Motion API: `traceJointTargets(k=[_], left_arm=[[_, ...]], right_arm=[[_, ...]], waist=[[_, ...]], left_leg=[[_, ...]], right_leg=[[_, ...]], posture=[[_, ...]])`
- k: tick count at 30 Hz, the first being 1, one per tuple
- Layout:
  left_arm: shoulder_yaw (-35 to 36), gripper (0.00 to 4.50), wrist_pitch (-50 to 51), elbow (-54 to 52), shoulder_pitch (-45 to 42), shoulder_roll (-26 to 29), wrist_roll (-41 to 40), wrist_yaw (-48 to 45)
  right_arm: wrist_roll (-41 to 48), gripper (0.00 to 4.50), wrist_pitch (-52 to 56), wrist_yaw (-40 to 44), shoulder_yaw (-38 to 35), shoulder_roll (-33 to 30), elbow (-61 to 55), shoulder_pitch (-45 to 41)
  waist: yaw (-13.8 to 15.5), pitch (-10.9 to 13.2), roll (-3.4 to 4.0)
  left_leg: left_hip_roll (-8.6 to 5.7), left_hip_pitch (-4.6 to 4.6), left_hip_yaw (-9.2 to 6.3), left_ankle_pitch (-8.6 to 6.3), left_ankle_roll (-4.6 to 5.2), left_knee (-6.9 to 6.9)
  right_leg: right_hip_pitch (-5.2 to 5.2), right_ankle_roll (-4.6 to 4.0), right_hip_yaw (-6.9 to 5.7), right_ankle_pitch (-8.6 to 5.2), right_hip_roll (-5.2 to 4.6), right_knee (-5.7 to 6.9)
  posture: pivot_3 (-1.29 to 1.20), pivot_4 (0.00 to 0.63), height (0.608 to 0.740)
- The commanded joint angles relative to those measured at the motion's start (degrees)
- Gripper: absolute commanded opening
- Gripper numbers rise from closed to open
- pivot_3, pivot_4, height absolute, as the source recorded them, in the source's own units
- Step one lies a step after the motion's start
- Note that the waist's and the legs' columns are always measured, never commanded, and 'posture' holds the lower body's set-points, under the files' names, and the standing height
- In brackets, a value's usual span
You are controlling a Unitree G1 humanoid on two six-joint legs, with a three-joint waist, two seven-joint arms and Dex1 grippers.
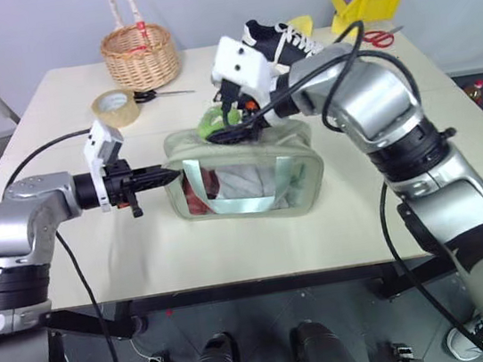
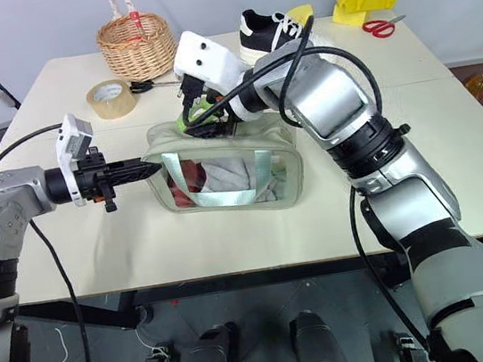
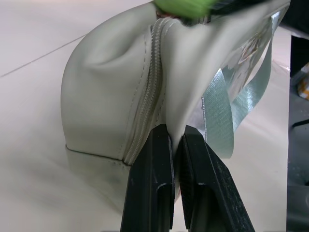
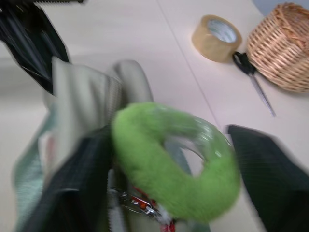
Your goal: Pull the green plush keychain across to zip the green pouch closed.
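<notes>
green plush keychain (image 4: 176, 159) sits atop the green pouch (image 1: 250, 175) between the right gripper's (image 4: 169, 179) spread fingers: close on it, pull toward 3 o'clock while the left gripper (image 3: 176, 145) pinches the pouch's end.

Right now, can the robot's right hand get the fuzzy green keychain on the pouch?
Probably yes. The right hand is already at the green plush keychain, its open fingers either side of the charm with nothing between. The left hand pinches the green pouch at its end, which should steady it.
</notes>
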Motion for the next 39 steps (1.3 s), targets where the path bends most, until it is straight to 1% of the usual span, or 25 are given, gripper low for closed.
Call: traceJointTargets(k=[1,4,8,12,15,17,19,21,24,26,28,30,34,39], left_arm=[[2.0,0.0,0.4,-2.5,0.3,0.9,-1.1,0.4],[2.3,0.0,0.6,-2.6,0.3,0.8,-1.2,0.9],[2.3,0.0,0.8,-1.9,-0.3,0.3,-1.0,2.2],[2.6,0.0,1.0,-1.2,-0.7,0.1,-1.2,3.4],[2.9,0.0,1.4,-1.4,-0.4,0.2,-1.7,3.9],[3.5,0.0,1.8,-1.7,0.2,0.1,-2.2,4.6],[4.2,0.0,2.7,-1.8,0.5,-0.1,-2.9,5.7],[4.7,0.0,3.2,-2.2,1.0,0.0,-3.5,6.5],[5.3,0.0,3.5,-2.6,1.6,0.3,-4.0,7.3],[5.7,0.0,4.0,-3.0,1.9,0.3,-4.6,7.7],[6.1,0.0,4.5,-3.0,1.8,0.2,-5.1,8.4],[6.1,0.0,4.6,-3.0,1.7,0.2,-5.5,8.8],[6.4,0.0,5.0,-3.5,1.9,0.7,-6.3,9.3],[7.2,0.0,5.7,-4.2,2.5,1.0,-7.2,9.6]], right_arm=[[-0.9,1.59,-1.6,3.6,-1.0,-0.9,-1.7,-1.7],[-0.7,0.05,0.5,4.9,-1.9,-1.7,-4.1,-0.9],[1.7,0.05,5.9,4.1,-7.0,-3.0,-6.6,-0.4],[2.5,0.05,11.1,2.6,-13.6,-9.7,-10.2,1.3],[1.2,0.05,12.9,1.8,-16.5,-17.0,-12.6,4.7],[0.3,0.05,13.4,2.4,-19.1,-25.3,-16.3,12.0],[-0.9,0.05,12.2,2.5,-19.9,-31.7,-19.3,19.6],[-5.6,0.05,8.7,-0.6,-19.3,-38.0,-19.0,28.7],[-10.1,0.05,4.8,-4.3,-19.0,-43.2,-19.4,39.1],[-9.1,0.05,5.0,-4.9,-19.2,-43.0,-22.7,44.5],[-7.8,0.05,6.3,-6.1,-18.1,-39.8,-26.6,48.0],[-8.2,0.05,6.7,-8.0,-15.8,-36.9,-28.5,49.2],[-8.2,0.05,8.8,-11.3,-14.1,-29.7,-27.4,46.2],[-7.9,0.05,9.8,-11.3,-14.4,-27.1,-26.3,43.7]], waist=[[0.0,0.0,0.0],[-0.1,0.0,0.0],[0.0,0.0,0.0],[0.3,0.0,0.0],[0.4,0.0,0.0],[0.5,0.0,0.0],[0.7,0.0,0.0],[0.4,0.0,0.01],[-0.1,0.0,0.05],[-0.3,0.0,0.06],[-0.2,0.0,0.05],[-0.2,0.0,0.05],[-0.2,0.0,0.04],[0.1,0.0,0.03]], left_leg=[[-0.01,0.0,0.0,0.0,0.0,0.0],[0.0,0.02,-0.02,0.0,0.0,0.0],[0.01,0.01,-0.03,0.0,0.0,0.0],[0.01,-0.02,-0.06,0.0,0.0,0.02],[-0.02,-0.03,-0.04,0.0,0.01,0.05],[-0.02,-0.03,-0.04,-0.01,0.01,0.05],[-0.02,-0.08,-0.05,-0.01,0.02,0.04],[-0.05,-0.07,0.02,-0.03,0.05,0.04],[-0.03,-0.01,0.09,-0.03,0.05,0.06],[0.01,0.05,0.14,-0.03,0.05,0.05],[0.08,0.18,0.11,-0.03,0.05,0.03],[0.08,0.21,0.11,-0.03,0.05,0.04],[0.09,0.25,0.11,-0.03,0.05,0.06],[0.1,0.27,0.09,-0.03,0.05,0.05]], right_leg=[[-0.01,0.0,0.0,0.0,0.02,0.02],[-0.02,0.0,-0.02,0.0,0.08,0.06],[-0.02,0.0,-0.02,0.0,0.08,0.06],[-0.02,0.0,-0.04,0.0,0.02,0.05],[-0.01,0.0,-0.04,0.0,0.0,0.05],[0.0,0.0,-0.06,0.0,0.0,0.04],[0.01,0.01,-0.07,-0.01,-0.02,-0.03],[0.0,0.01,-0.04,-0.01,-0.03,-0.03],[0.0,0.01,0.04,0.0,0.0,0.06],[0.0,0.0,0.09,0.0,0.04,0.1],[0.11,-0.01,0.09,0.0,0.1,0.11],[0.15,-0.01,0.09,0.0,0.11,0.11],[0.19,-0.03,0.1,0.01,0.12,0.11],[0.23,-0.03,0.09,0.01,0.08,0.08]], posture=[[0.0,0.15,0.695],[0.0,0.15,0.695],[0.0,0.15,0.695],[0.0,0.15,0.695],[0.0,0.15,0.695],[0.0,0.15,0.695],[0.0,0.15,0.695],[0.0,0.15,0.695],[0.0,0.15,0.695],[0.0,0.15,0.695],[0.0,0.15,0.695],[0.0,0.15,0.695],[0.0,0.15,0.695],[0.0,0.15,0.695]])
